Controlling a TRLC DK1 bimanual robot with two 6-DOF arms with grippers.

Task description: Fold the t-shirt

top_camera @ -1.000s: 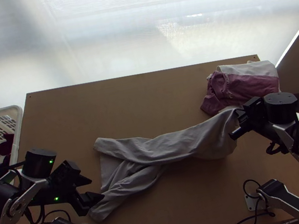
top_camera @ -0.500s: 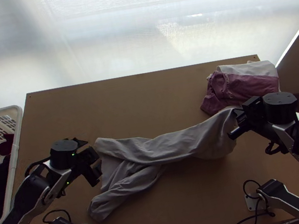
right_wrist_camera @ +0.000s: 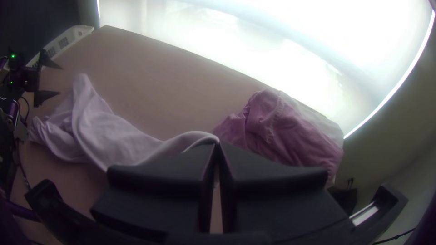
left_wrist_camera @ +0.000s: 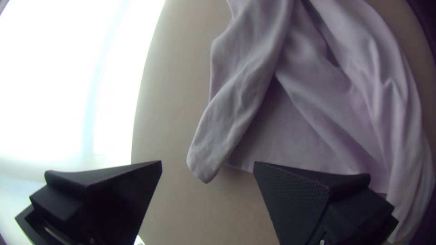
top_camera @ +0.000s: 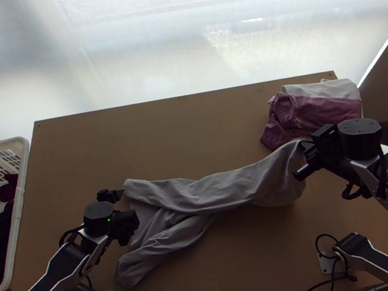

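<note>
We judge this the straightening step, before any real fold. Just beside the pile [top_camera: 327, 107], our right claw [right_wrist_camera: 217, 144] pinches one end of the shirt [top_camera: 220, 193]. Well apart from the pile, our left claw [left_wrist_camera: 207, 164] is spread, and should next take the tapered corner there. The soft grey cloth lies bunched into a long, creased band across the tabletop [top_camera: 162, 136], its held end nearest the pile.

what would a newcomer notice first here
Probably the grey t-shirt, bunched lengthwise across the table's middle, its far-right end pinched in the right gripper. Next, the open left gripper at its left end, and the maroon-and-white folded clothes at the table's far right corner.
</note>
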